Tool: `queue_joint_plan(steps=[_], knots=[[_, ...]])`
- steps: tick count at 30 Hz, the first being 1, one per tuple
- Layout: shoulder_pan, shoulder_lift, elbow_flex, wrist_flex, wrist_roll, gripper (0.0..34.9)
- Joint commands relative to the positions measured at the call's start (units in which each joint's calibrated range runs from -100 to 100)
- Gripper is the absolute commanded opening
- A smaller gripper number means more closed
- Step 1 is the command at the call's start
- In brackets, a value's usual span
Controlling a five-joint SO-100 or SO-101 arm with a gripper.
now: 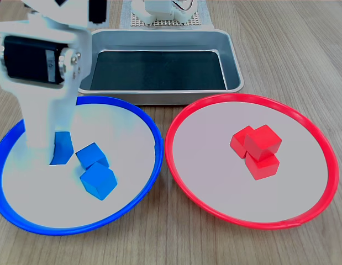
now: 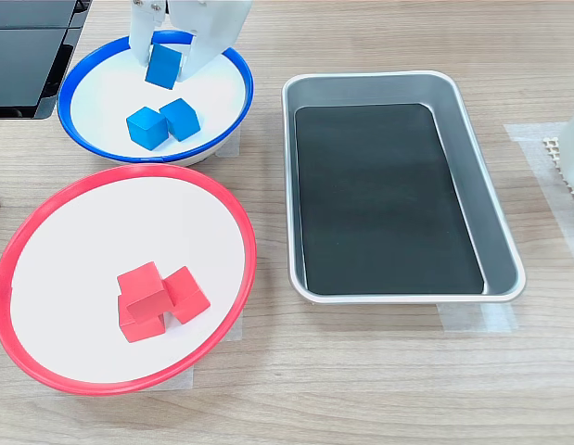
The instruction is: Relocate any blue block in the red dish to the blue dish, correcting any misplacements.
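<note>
Fingers first: in the first exterior view my gripper (image 1: 56,150) reaches down into the blue dish (image 1: 151,130), at about nine o'clock of its pale floor. The blue block (image 1: 63,148) sits low between my fingers, mostly hidden behind my white arm, and from here I cannot tell whether it touches the dish floor. Two more blue cubes (image 1: 94,170) lie touching each other just beside it, toward four o'clock from the block. The red dish (image 1: 176,118) stands just beside the blue one, at three o'clock from it, and holds only a pile of red cubes (image 1: 257,148) — three, one sitting on top of the others. A metal tray (image 1: 231,55) with a dark floor lies at twelve o'clock of both dishes.

In the second exterior view the blue dish (image 2: 238,69) is at the upper left and my fingers (image 2: 138,42) come down from the top edge. They are spread a little, with the block (image 2: 163,66) tilted between them; the gaps are too thin for me to say whether I am still pinching it or have let go. The other two blue cubes (image 2: 163,123) lie at six o'clock of it, the red dish (image 2: 245,232) with its red cubes (image 2: 157,298) below, the tray (image 2: 504,250) to the right.
</note>
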Motion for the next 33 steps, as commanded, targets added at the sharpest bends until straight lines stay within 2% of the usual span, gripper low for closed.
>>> queue_joint_plan(steps=[1, 3, 5, 8, 10, 13, 18, 23, 28, 33], knots=[[0.5, -0.5, -2.6, 1.1, 0.0, 12.2], [0.5, -0.6, -2.9, 2.3, 0.0, 15.8], [0.3, -0.9, -2.9, 3.0, 0.3, 15.4], [-0.2, -2.3, -2.3, 3.2, 0.5, 9.9], [-0.9, -5.9, 0.5, 2.5, 0.5, 3.9], [-2.5, -13.4, 7.3, 2.0, 0.7, 0.0], [-5.3, -32.4, 29.5, -2.5, 0.6, 0.0], [-9.1, -58.4, 64.5, -16.9, -0.1, 0.0], [-13.2, -76.0, 86.5, -26.4, -1.5, 0.0], [-14.3, -93.5, 103.1, -29.2, -3.1, 0.0]])
